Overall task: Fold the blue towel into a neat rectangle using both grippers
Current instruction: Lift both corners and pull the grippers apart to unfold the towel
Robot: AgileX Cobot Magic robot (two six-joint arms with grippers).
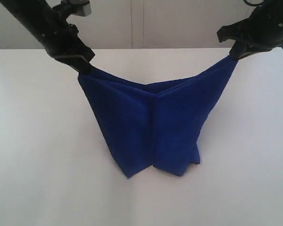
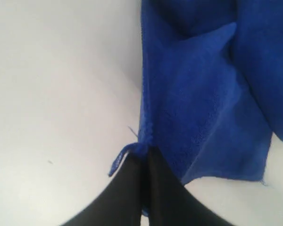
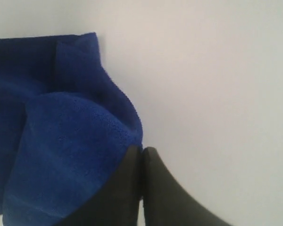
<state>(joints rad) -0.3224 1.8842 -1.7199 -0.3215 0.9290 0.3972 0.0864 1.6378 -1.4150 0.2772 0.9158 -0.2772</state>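
1. The left claw [image 1: 83, 66], black metal with narrow fingers on a dark arm, is pressed together on one upper corner of the soft royal-blue terry towel [image 1: 151, 122]. Seen from the exterior view, it sits at about 10 o'clock of the cloth.
2. The right claw [image 1: 235, 54], of the same black build, pinches the other upper corner at about 2 o'clock of the towel.
3. We see the towel slung between the two claws. Its top edge dips from each held corner down to a low point in the middle.
4. A sharp vertical crease runs from that low point toward 6 o'clock, splitting the cloth into two hanging panels.
5. The panels narrow toward the bottom. The one on the left ends in a point at about 7 o'clock, and the one on the right ends in a bunched, rounded lump at about 5 o'clock.
6. The plain white table [image 1: 37, 150] lies beneath and around the towel. We cannot tell whether the lower tips rest on it or hang just above it.
7. In the left wrist view, the two dark fingers [image 2: 125, 188] meet with the towel's hem caught between their tips. A thin loose thread [image 2: 132, 130] sticks out just beside the grip.
8. In the right wrist view, the fingers [image 3: 165, 188] close tip to tip on a rounded fold of the blue cloth.
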